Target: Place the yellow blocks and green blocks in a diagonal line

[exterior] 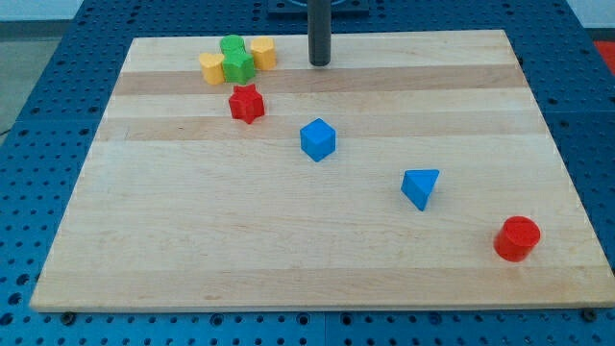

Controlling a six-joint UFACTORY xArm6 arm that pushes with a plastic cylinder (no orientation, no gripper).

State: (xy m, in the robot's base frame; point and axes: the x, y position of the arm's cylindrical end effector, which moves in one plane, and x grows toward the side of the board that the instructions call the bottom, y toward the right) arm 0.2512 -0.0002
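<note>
Step in hand, judged: early, cluster not yet spread into a line. The tip (319, 62) sits near the view's top edge of the wooden board (288, 250), just to the view's right of the yellow/green cluster, apart from it, touching no block. No gripper on this rig, only a straight dark rod, so nothing to open or close and nothing held.

Task blocks are all bunched at the view's top left: yellow block, left one (211, 68), yellow block, right one (263, 52), green block at the back (232, 45), green block at the front (240, 66). The four look touching or nearly so; shapes hard to make out at this size, the yellows look roughly cylindrical/hex, the greens irregular. Bright, solid plastic look, small.

Next move prob. calls for the tip to get behind one outer block, e.g. the right yellow, and push it out of the pack w/o dragging its neighbours. Tight spacing means a risk of shoving two at once.

Non-task stuff: red star block (246, 103) just below the cluster, could get in the way of a diagonal; blue cube (317, 139) mid board; blue triangular block (421, 186) further right; red cylinder (517, 238) near the bottom right. These four already lie roughly on a diagonal themselves.
</note>
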